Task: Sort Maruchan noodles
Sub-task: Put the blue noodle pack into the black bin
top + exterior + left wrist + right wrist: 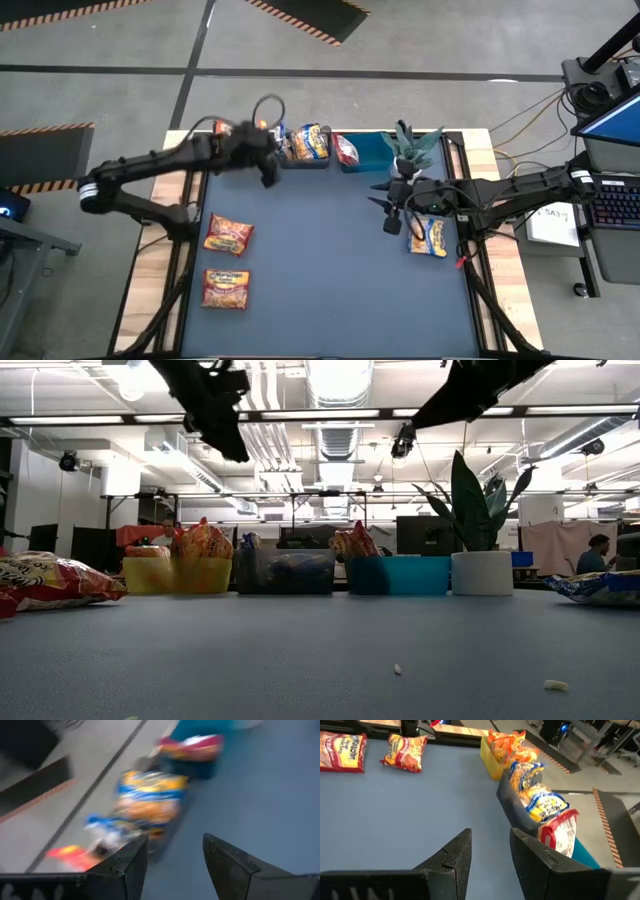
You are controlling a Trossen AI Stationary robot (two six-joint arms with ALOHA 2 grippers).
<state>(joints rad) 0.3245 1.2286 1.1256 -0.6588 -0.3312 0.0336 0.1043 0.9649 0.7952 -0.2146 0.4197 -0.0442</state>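
Two Maruchan packets, one orange (228, 235) and one red (226, 288), lie flat on the blue mat at the left. A yellow-and-blue packet (428, 237) lies flat at the right. More packets stand in the bins at the far edge: orange ones in the yellow bin (506, 747), yellow-and-blue ones in the grey bin (308, 143), and a red one in the blue bin (347, 150). My left gripper (268, 170) hangs open and empty above the mat just in front of the yellow and grey bins, also in its wrist view (175, 842). My right gripper (392, 215) is open and empty, beside the yellow-and-blue packet on the side nearer the table's middle, also in its wrist view (490, 835).
A potted plant (412, 150) in a white pot (482, 572) stands at the far right, next to the blue bin (400, 575). The yellow bin (175, 575) and grey bin (285, 572) line the far edge. Small crumbs (398, 669) lie on the mat's near part.
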